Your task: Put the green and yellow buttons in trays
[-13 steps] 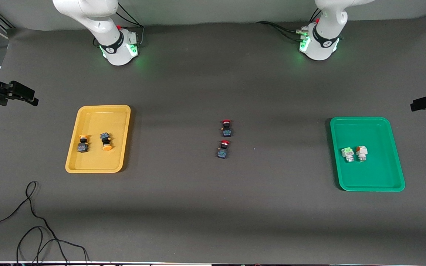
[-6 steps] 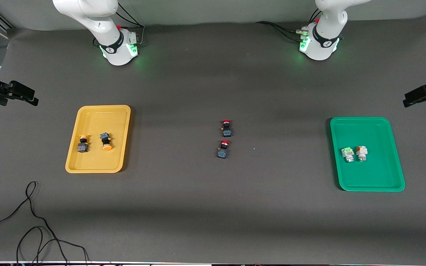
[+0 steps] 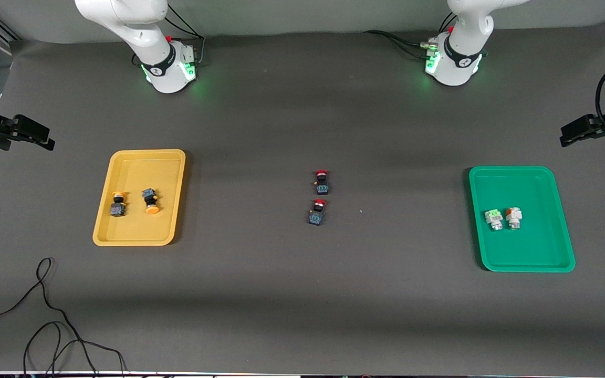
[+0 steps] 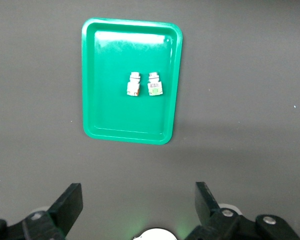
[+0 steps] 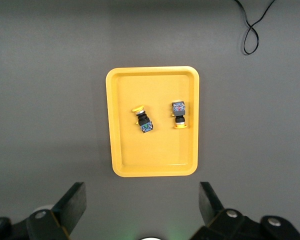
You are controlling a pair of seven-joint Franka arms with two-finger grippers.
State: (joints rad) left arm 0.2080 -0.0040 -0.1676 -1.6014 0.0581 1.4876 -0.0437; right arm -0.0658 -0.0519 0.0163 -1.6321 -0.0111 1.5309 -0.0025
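The yellow tray (image 3: 145, 168) (image 5: 155, 150) lies toward the right arm's end of the table. In it are two yellow-capped buttons (image 3: 117, 205) (image 3: 150, 201), which also show in the right wrist view (image 5: 144, 120) (image 5: 179, 114). The green tray (image 3: 523, 184) (image 4: 130, 45) lies toward the left arm's end. It holds a green-faced button (image 3: 493, 219) (image 4: 154, 84) and an orange-marked one (image 3: 513, 217) (image 4: 134, 84) side by side. My right gripper (image 3: 40, 137) (image 5: 141, 195) hangs open and empty high over the table beside the yellow tray. My left gripper (image 3: 570, 137) (image 4: 138, 195) is likewise open and empty, high beside the green tray.
Two red-capped switches (image 3: 322, 181) (image 3: 317, 211) lie on the dark mat mid-table, one nearer the front camera than the other. A black cable (image 3: 45, 315) (image 5: 252, 30) loops along the front edge at the right arm's end.
My left gripper has drifted in from the edge of the front view toward the table's middle and a little toward the bases. The right arm and all buttons are unmoved.
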